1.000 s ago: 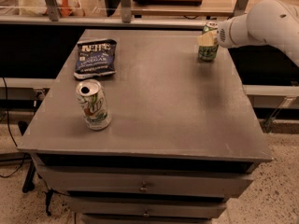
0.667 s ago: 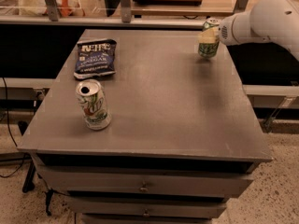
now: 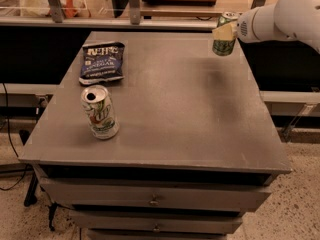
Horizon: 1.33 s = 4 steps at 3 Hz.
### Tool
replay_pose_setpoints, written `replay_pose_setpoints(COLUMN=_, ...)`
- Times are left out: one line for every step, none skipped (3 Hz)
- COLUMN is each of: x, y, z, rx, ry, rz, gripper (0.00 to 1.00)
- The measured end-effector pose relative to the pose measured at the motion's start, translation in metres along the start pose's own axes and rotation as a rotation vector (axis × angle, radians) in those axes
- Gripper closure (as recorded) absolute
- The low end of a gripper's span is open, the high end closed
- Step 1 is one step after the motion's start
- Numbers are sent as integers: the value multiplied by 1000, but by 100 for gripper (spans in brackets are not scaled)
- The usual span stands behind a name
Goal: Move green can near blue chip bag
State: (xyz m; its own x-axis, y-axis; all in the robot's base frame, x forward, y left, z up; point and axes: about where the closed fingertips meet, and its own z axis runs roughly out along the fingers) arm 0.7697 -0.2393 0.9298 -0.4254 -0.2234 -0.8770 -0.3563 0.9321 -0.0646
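Claw (image 3: 225,33) holds green can (image 3: 222,47) nearly upright.

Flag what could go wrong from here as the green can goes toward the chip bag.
The gripper holds the green can above the far right corner of the table, apparently around its middle, but it might slip. The white can stands just in front of the blue chip bag; a low pass could topple it.

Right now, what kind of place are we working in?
Likely a lab or office workroom: a grey drawer cabinet, speckled hard floor, loose cables beside it. The tool holds the green can above the cabinet's far right corner.
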Motion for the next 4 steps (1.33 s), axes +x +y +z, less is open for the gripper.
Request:
replay_pose_setpoints(x=-7, y=17, z=5, rx=-47, ry=-10, rz=-32, gripper=100)
replay_pose_setpoints(x=-23, y=67, z=11, rx=-180, ry=-32, rz=-101, gripper=100)
replay_pose_setpoints(x=-38, y=130, z=15, rx=-333, ry=-57, rz=-203, gripper=100)
replay_pose_setpoints(x=-41, y=185, z=19, rx=-457, ry=-58, rz=-292, gripper=100)
